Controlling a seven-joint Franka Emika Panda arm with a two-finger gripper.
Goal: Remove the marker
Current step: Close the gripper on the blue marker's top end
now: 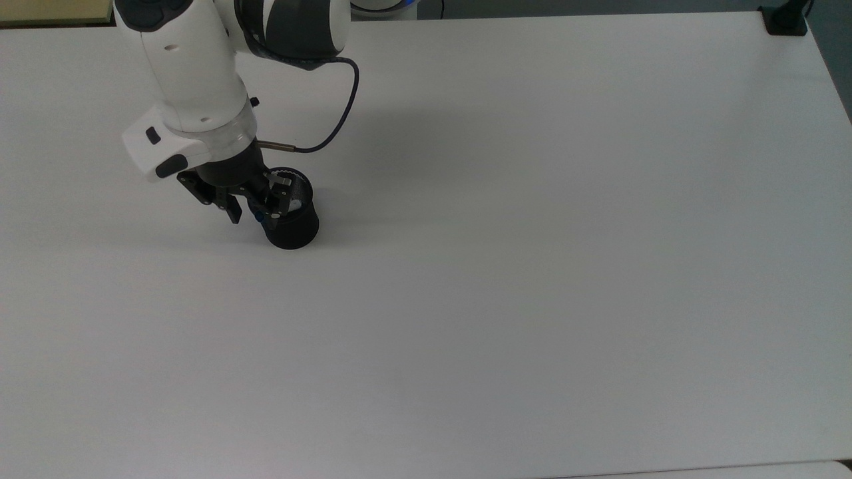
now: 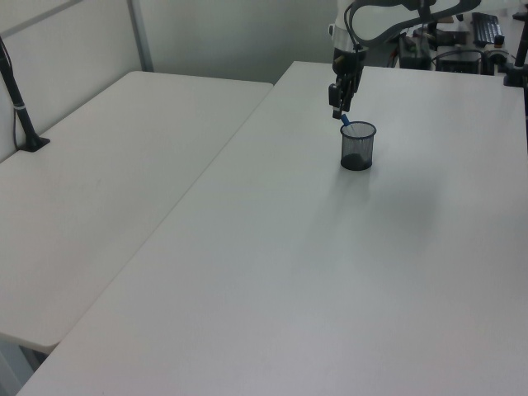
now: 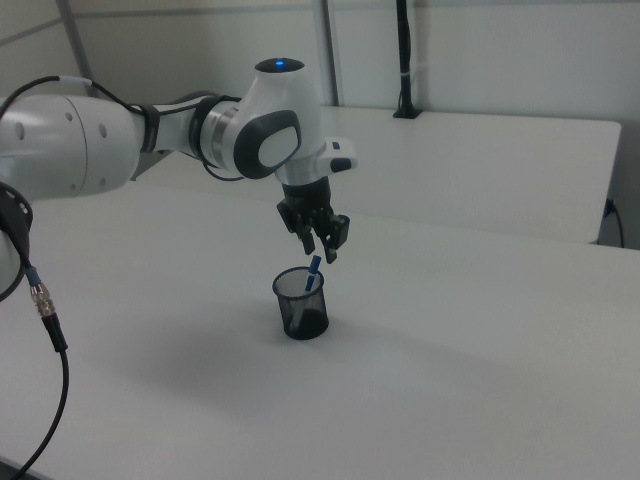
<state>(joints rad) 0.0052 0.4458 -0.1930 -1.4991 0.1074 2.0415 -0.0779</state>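
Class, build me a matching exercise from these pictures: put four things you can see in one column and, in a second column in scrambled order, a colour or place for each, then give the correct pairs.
Things:
1. marker
2. mesh cup
3. gripper
4. table

Descriptions:
A. black, standing upright on the table
B. white, wide and flat
C. leaning inside the cup, blue cap at the top
D. above the cup's rim, fingers apart

Pairs: 1-C, 2-A, 3-D, 4-B
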